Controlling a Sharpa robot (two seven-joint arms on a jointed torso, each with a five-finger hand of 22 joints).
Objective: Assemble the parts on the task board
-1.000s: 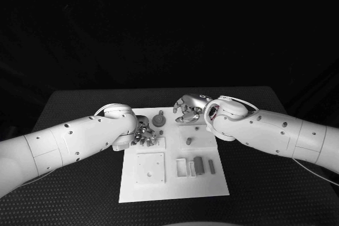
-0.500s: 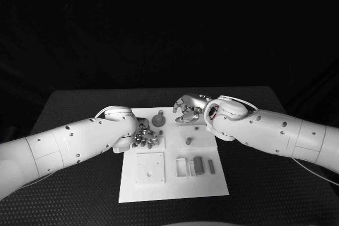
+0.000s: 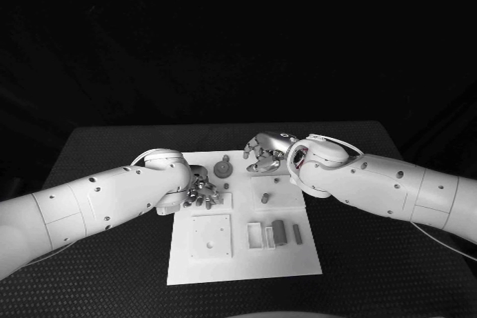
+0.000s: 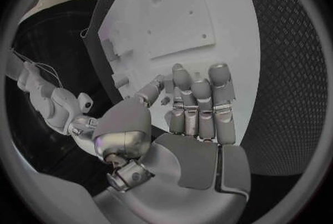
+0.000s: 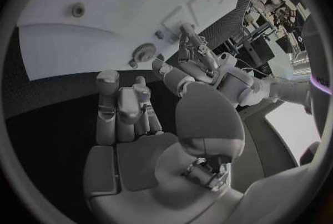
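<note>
Over the task board (image 3: 243, 263), left hand (image 3: 202, 192) edged slightly nearer, fingers apart, empty; right hand (image 3: 267, 154) unchanged, empty.

L hand (image 3: 202, 192) sits over task board (image 3: 243, 266) far-left corner, hiding what's under its fingers. Head view: can't tell if L fingertips touch the board. R hand (image 3: 265, 154) covers board's far edge; nothing seen in its fingers, contact unclear. Small pegs (image 3: 265, 198) near the gear (image 3: 225, 170) are short and round. Board cut off by circle rim in both wrist views.
</note>
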